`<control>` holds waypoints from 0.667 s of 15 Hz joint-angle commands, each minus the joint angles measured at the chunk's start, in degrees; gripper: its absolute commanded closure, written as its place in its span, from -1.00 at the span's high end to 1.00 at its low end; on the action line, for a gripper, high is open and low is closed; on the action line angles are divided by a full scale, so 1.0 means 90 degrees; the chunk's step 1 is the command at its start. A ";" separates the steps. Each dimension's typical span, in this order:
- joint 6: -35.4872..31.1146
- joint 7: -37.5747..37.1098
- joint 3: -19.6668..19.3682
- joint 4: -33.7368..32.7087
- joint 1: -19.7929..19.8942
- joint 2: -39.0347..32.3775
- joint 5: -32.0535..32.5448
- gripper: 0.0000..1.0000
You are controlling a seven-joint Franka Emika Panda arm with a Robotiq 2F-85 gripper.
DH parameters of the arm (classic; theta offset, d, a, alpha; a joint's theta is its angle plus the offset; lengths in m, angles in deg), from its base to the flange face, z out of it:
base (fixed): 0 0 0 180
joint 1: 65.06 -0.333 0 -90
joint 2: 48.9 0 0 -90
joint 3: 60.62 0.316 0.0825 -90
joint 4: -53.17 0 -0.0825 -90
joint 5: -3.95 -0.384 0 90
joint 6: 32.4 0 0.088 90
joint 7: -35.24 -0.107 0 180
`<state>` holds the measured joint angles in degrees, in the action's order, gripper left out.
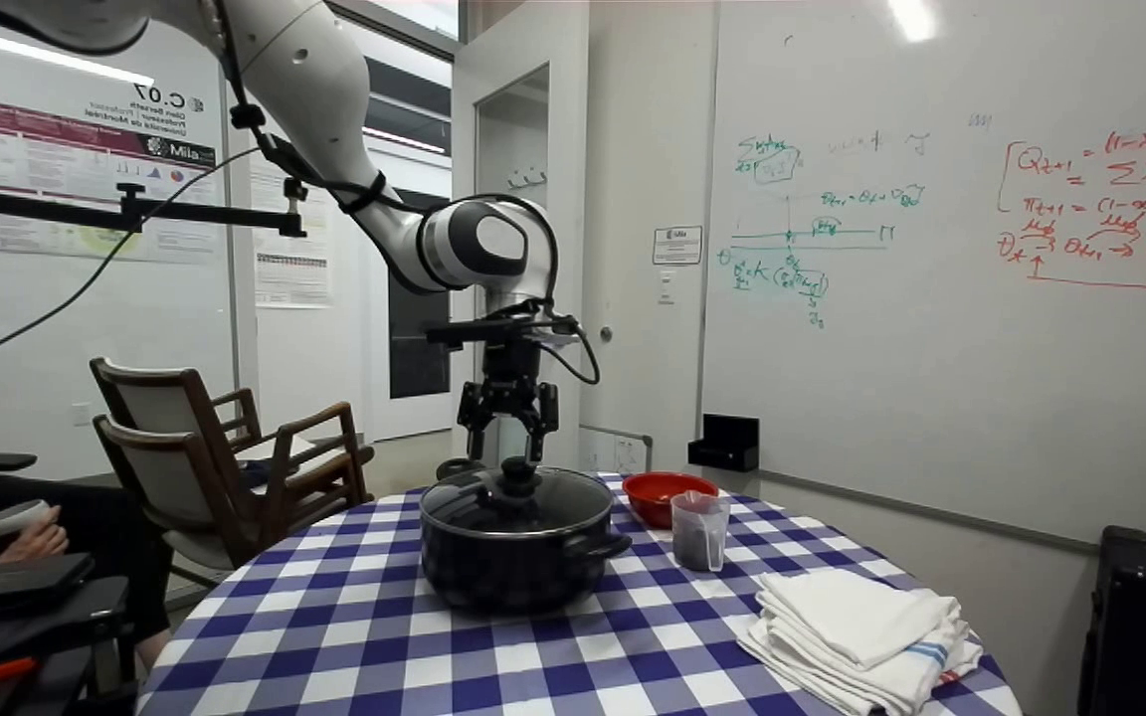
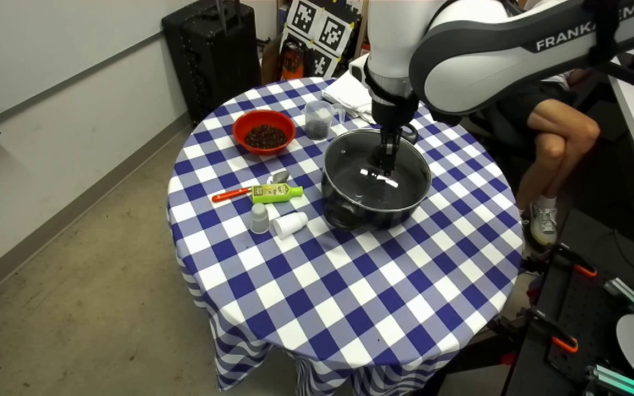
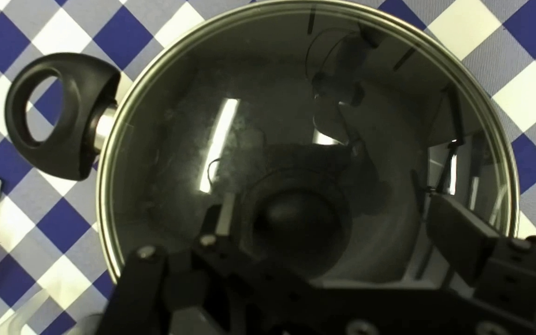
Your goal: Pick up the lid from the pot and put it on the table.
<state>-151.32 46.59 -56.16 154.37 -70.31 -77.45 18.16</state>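
The see-through glass lid (image 1: 459,502) sits on the black pot (image 1: 513,577) on the table with its checked cloth (image 1: 364,636). The lid (image 2: 350,176) and pot (image 2: 344,214) also show in an exterior view on the table (image 2: 361,308). My gripper (image 1: 505,452) is open and points down just above the lid. In the wrist view the lid (image 3: 179,153) fills the middle, and the gripper's fingers (image 3: 331,218) stand wide apart. The dark knob (image 3: 298,221) shows between them, nearer the left finger. Contact with the lid cannot be told.
A red bowl (image 2: 263,132) with dark beans and a clear measuring cup (image 2: 318,120) stand beside the pot. A green bottle (image 2: 275,193), a red-handled utensil (image 2: 231,194) and two small shakers (image 2: 290,224) lie close by. White folded towels (image 1: 857,636) lie near the table edge.
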 commanded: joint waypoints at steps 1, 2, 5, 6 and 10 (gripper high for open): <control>0.0124 0.0061 -0.0059 -0.0380 -0.0048 -0.0180 0.0086 1.00; 0.0144 0.0054 -0.0066 -0.0444 -0.0047 -0.0219 0.0078 1.00; 0.0285 -0.0002 -0.0105 -0.0702 -0.0056 -0.0417 0.0064 1.00; 0.0333 -0.0010 -0.0117 -0.0791 -0.0052 -0.0487 0.0052 1.00; 0.0489 -0.0009 -0.0160 -0.1086 -0.0042 -0.0742 0.0028 1.00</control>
<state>-149.52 46.56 -57.09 148.75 -70.27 -81.42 18.16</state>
